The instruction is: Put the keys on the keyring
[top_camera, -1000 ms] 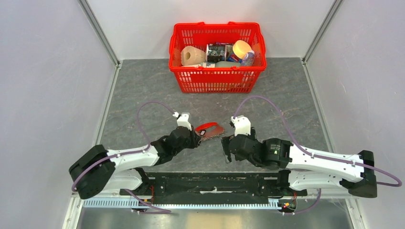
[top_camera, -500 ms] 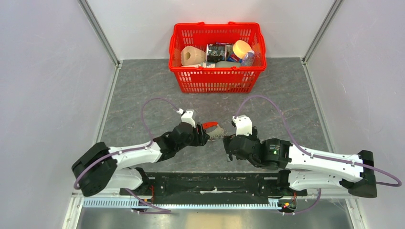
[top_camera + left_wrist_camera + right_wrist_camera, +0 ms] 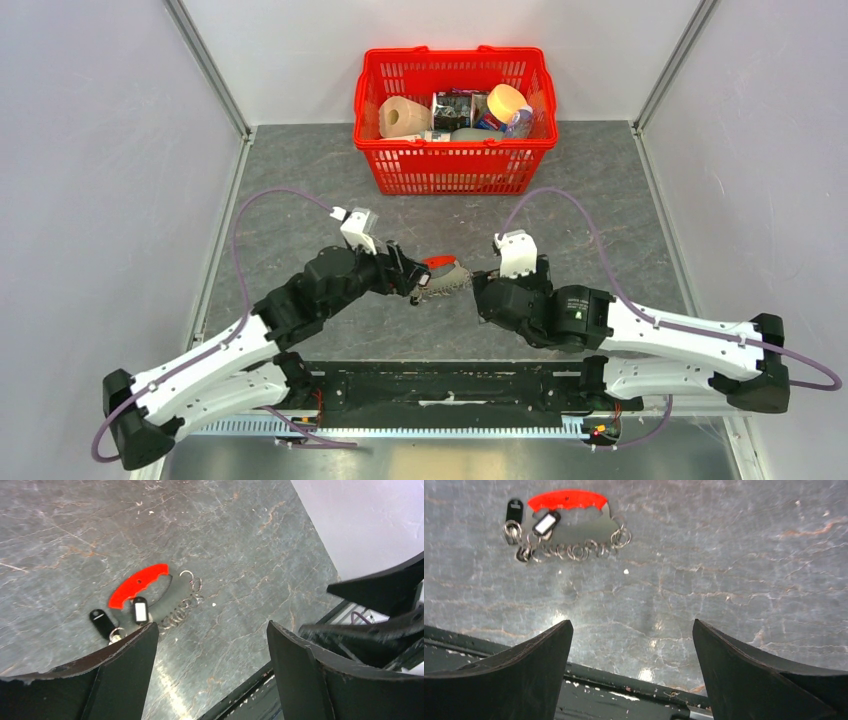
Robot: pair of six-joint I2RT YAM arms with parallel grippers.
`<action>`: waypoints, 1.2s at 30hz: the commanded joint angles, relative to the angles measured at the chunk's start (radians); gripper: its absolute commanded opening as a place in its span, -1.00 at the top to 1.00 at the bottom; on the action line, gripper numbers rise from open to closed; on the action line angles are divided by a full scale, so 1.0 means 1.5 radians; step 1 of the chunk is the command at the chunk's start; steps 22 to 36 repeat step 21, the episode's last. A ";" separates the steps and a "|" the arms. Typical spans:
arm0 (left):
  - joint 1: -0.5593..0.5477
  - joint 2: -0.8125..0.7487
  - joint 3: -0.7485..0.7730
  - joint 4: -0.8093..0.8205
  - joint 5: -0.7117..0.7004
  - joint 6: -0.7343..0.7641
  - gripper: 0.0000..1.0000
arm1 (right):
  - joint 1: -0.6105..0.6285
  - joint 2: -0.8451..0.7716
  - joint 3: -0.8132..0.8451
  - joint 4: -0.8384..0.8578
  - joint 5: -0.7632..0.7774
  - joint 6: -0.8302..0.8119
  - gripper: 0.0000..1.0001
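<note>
The keyring (image 3: pixel 445 275) lies flat on the grey table between my two grippers, nothing holding it. In the left wrist view its red strap (image 3: pixel 140 584), white tag (image 3: pixel 140 611) and silvery chain cluster (image 3: pixel 180 612) lie just beyond my left finger. The black-headed key (image 3: pixel 101 621) rests beside the tag, its metal end among small rings; whether it is linked I cannot tell. The right wrist view shows the keyring (image 3: pixel 567 500) and the key (image 3: pixel 514 510) at top left. My left gripper (image 3: pixel 212 625) is open and holds nothing, as does my right gripper (image 3: pixel 632 621).
A red basket (image 3: pixel 455 170) full of groceries stands at the back centre. A black rail (image 3: pixel 450 385) runs along the table's near edge under both arms. Grey walls close in the left and right sides.
My left gripper has opened and let go of the red strap; the keyring now lies on the table. The left wrist has moved up.
</note>
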 commanded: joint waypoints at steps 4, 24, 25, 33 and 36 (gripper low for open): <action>0.002 -0.101 0.052 -0.179 -0.041 0.075 -0.75 | 0.002 0.011 0.092 -0.033 0.113 -0.019 -0.94; 0.002 -0.200 0.102 -0.279 -0.072 0.114 -0.79 | 0.002 0.011 0.180 -0.066 0.095 -0.068 -0.94; 0.002 -0.200 0.102 -0.279 -0.072 0.114 -0.79 | 0.002 0.011 0.180 -0.066 0.095 -0.068 -0.94; 0.002 -0.200 0.102 -0.279 -0.072 0.114 -0.79 | 0.002 0.011 0.180 -0.066 0.095 -0.068 -0.94; 0.002 -0.200 0.102 -0.279 -0.072 0.114 -0.79 | 0.002 0.011 0.180 -0.066 0.095 -0.068 -0.94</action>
